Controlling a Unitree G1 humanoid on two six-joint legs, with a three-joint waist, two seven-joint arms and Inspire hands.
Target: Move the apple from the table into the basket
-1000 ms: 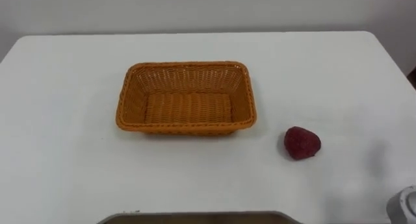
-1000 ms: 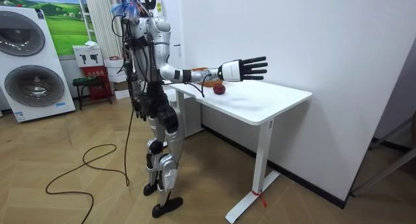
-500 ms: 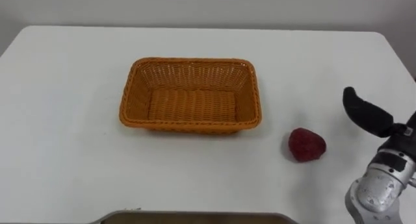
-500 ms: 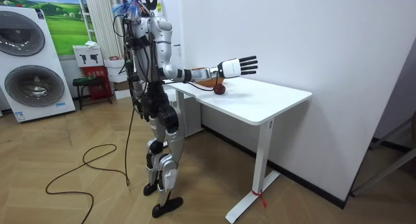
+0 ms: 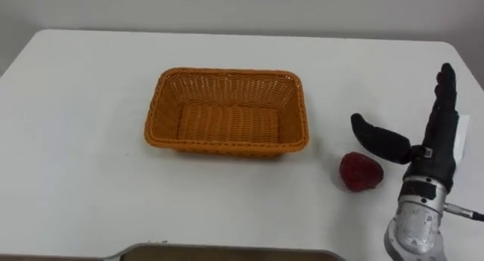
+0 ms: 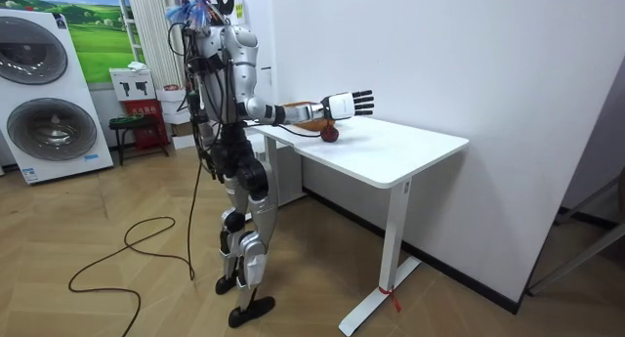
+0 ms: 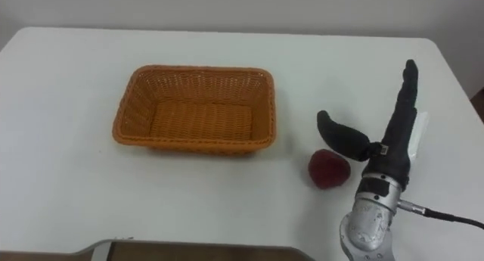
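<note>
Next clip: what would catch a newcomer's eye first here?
An orange woven basket sits empty in the middle of the white table. To its right lies a dark red apple, and the robot's right hand stands open just beside it, thumb spread toward the fruit.
</note>
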